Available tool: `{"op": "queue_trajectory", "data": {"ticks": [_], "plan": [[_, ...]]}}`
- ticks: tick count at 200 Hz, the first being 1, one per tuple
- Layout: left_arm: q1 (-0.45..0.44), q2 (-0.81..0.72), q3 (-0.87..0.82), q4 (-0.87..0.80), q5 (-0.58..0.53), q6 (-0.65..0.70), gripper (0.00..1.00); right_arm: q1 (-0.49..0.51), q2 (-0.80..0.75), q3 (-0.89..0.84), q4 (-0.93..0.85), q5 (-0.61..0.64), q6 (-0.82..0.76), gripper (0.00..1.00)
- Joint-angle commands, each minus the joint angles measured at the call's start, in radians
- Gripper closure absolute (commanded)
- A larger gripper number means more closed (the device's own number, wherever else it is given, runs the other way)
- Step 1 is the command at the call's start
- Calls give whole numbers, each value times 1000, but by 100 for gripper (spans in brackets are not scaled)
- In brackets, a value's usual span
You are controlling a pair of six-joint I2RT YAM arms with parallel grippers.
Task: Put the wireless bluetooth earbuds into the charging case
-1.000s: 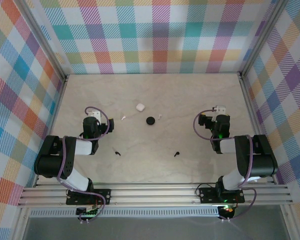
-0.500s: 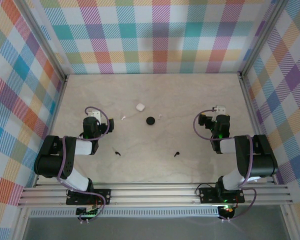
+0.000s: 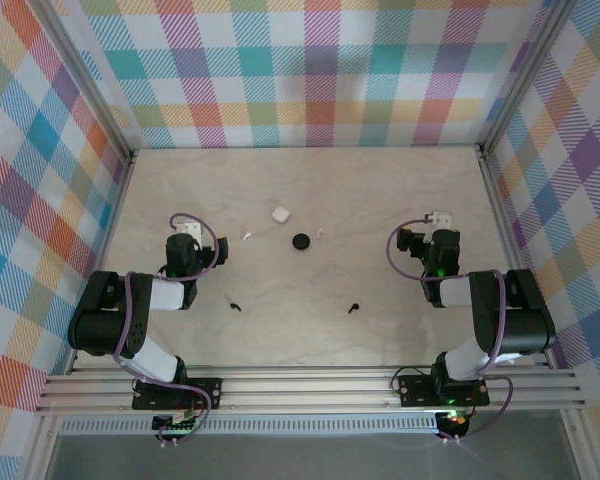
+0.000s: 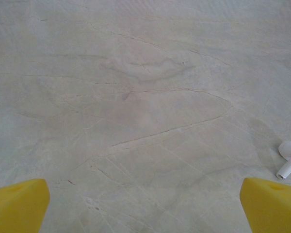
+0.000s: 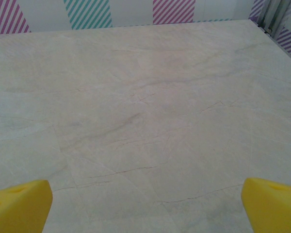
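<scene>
Top view, upper middle of the counter [image 3: 380, 190]: white charging case [image 3: 279, 214], and just below and right of it, apart, a round black charging case [image 3: 300, 241]. Flanking the black case without touching: one white earbud [image 3: 246, 236] to its left, a second white earbud [image 3: 320, 234] just to its right. Lower in the frame, well apart from both cases: a black earbud [image 3: 235, 306] left of centre, a second black earbud [image 3: 353, 307] right of centre. All four loose on the counter, none seated in a case.

Left end effector [image 3: 186, 232] at the left of the frame, near the first white earbud. In the left wrist view, spread wide and gripping nothing, yellow fingertips [image 4: 17, 206] in the bottom corners, that earbud [image 4: 288, 158] with a red light at the right edge.

Right end effector [image 3: 438, 222] at the right of the frame, well apart from everything. In the right wrist view, likewise spread wide [image 5: 145, 206] over bare counter, clasping nothing.
</scene>
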Motion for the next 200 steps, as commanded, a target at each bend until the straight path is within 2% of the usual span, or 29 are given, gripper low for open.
{"op": "queue_trajectory", "data": {"ticks": [1, 44, 64, 80, 110, 142, 178, 200], "plan": [[6, -1, 17, 35, 18, -10, 0, -6, -9, 0, 10, -11, 12, 0], [6, -1, 17, 35, 19, -9, 0, -6, -13, -2, 14, -19, 6, 0], [5, -4, 16, 34, 23, -9, 0, -4, -50, 12, -45, -75, -15, 0], [6, -33, 36, -27, 39, -1, 0, -5, -95, 29, -116, -58, -11, 0], [6, -143, 120, -286, -73, -69, 0, -5, -214, 137, -423, -61, 20, 0], [6, -269, 193, -507, -76, -173, 0, 7, -259, 302, -738, -86, 103, 4], [5, -355, 305, -869, 17, -318, 0, 87, -136, 562, -1091, -166, 175, 9], [-18, -380, 330, -1027, 85, -361, 0, 219, -13, 700, -1228, -177, 156, 11]]}}
